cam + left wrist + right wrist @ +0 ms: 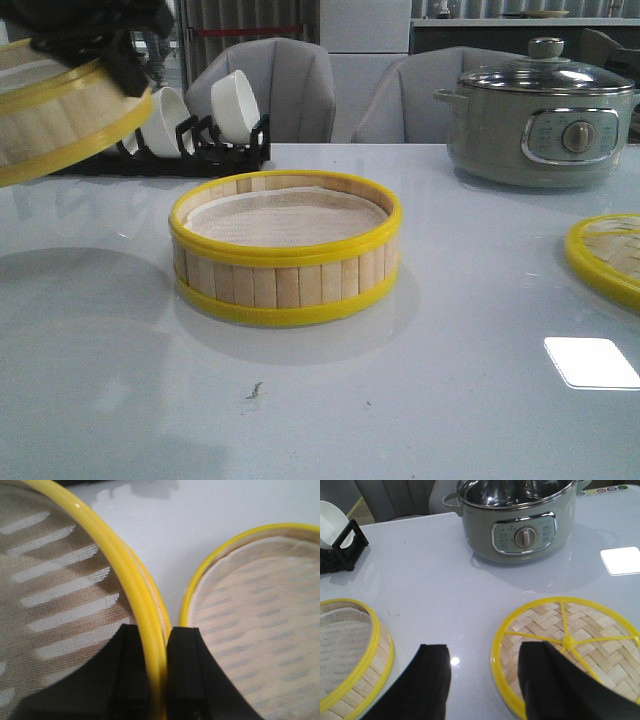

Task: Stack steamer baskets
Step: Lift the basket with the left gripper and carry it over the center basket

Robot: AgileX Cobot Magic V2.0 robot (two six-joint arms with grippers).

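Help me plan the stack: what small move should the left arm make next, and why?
Probably carry the held steamer basket toward the robot's right until it is centred over the basket on the table. The left tool is clamped on its rim, and it hangs raised and tilted, off to the left of the resting one rather than above it.

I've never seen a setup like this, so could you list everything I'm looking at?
Steamer baskets: two, pale bamboo with yellow rims; one on the table centre, one held tilted in the air at left.
Lid: one, woven bamboo, yellow rim; flat on the table, right.
Electric pot: one, grey-green, glass lid; back right.
Bowls: white, in a black rack; back left.
Table: pale, glossy.
Left end effector: black, clamped on the lifted basket's rim.
Right end effector: black, open, above the lid.
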